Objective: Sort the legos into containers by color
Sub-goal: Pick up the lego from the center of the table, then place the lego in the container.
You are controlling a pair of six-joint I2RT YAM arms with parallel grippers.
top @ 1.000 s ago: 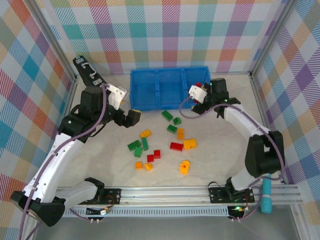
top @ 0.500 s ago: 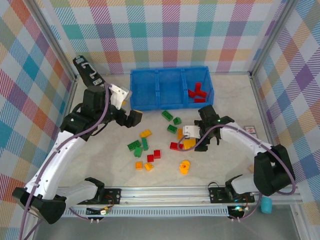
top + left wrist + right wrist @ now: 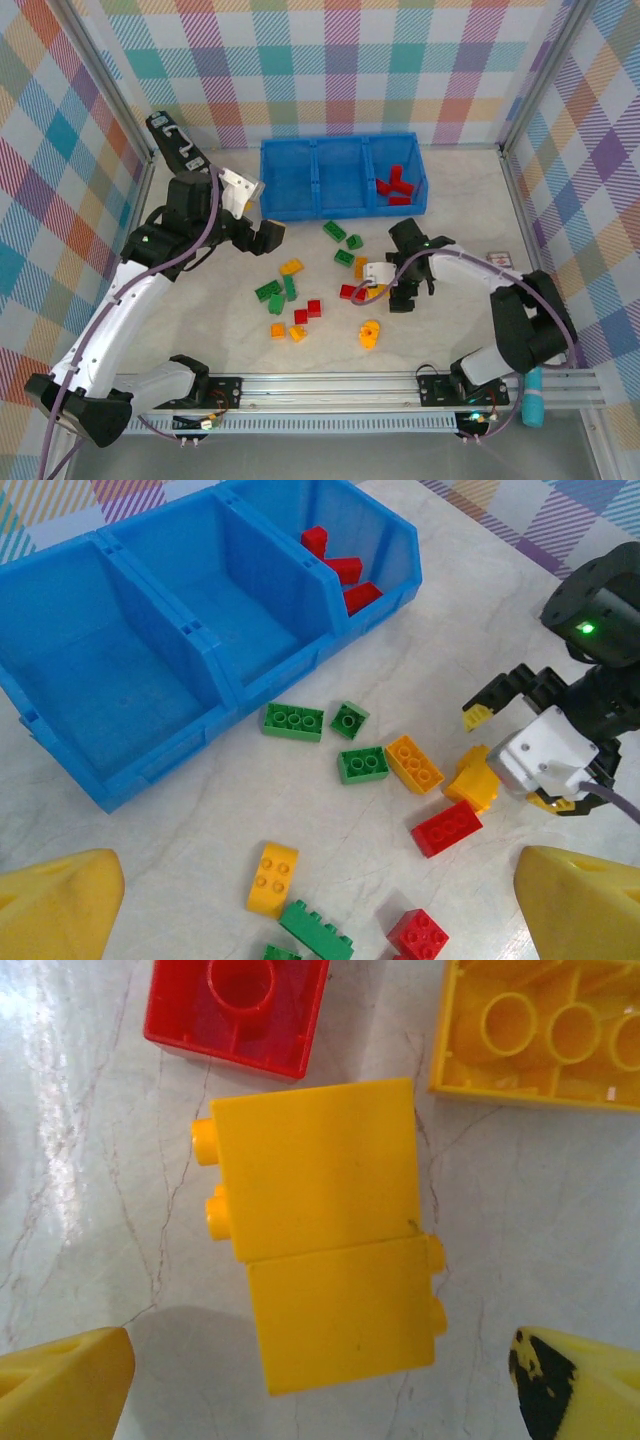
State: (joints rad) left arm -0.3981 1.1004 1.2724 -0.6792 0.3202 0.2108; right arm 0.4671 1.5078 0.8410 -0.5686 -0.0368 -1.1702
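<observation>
**Down From the Bin, Wide Over a Yellow Pair**

Away from above the blue bin [image 3: 340, 139] a second ago, down among the loose legos [image 3: 290, 292] on the table [image 3: 220, 330], then only a slight shift nearer in the last half-second: so much for the right gripper [image 3: 373, 291]. Barely a stir from the left gripper [image 3: 264, 234], hanging spread and holding nothing near the bin's left end.

From the right wrist: yellow pads [image 3: 60, 1385] wide apart, one on each side of two yellow bricks [image 3: 325, 1235] lying edge to edge, studs of one poking left, of the other right. Joined or merely touching, impossible to tell. No contact yet. Just beyond, a red brick [image 3: 240, 1005] and a second yellow piece [image 3: 545, 1030], both hollow side up.

Red pieces [image 3: 393, 183] already in the bin's right compartment; green, yellow and more red out on the table.

Probably light, rigid, slick plastic, likely to skid or twist under an off-centre pinch, and to part at the seam if not truly joined. Best taken across flat faces, close to the seam and clear of the studs.
</observation>
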